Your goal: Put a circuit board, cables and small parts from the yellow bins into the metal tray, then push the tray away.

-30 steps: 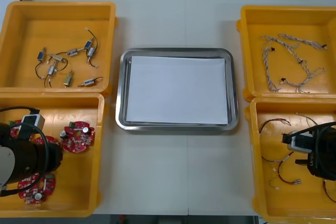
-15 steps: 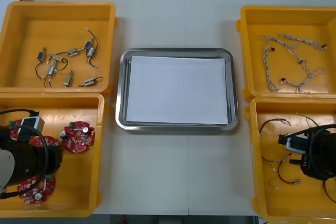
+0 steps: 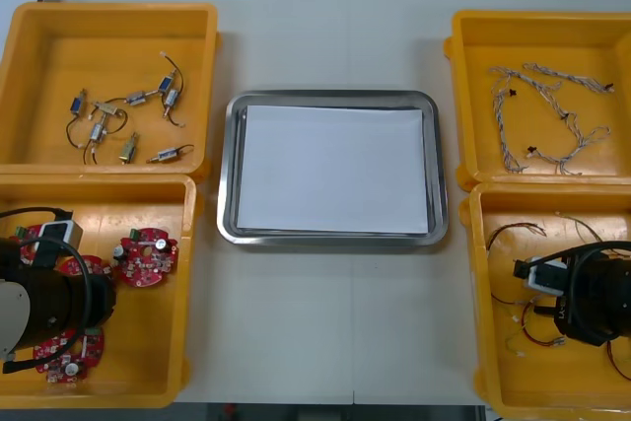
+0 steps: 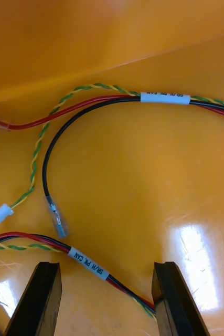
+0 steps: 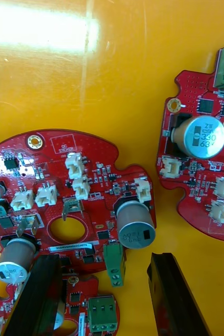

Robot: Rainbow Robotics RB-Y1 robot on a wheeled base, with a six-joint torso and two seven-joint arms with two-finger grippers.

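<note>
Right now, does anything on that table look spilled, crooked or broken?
Nothing stands out. The metal tray sits square between the yellow bins, white inside. The circuit boards, cables and small metal parts all lie inside their bins. The left gripper is open over the boards, the right gripper open over cables.

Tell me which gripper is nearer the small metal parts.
Left. The left gripper is over the circuit boards, in the bin beside the small metal parts. The right gripper is across the table, over red and yellow cables.
</note>
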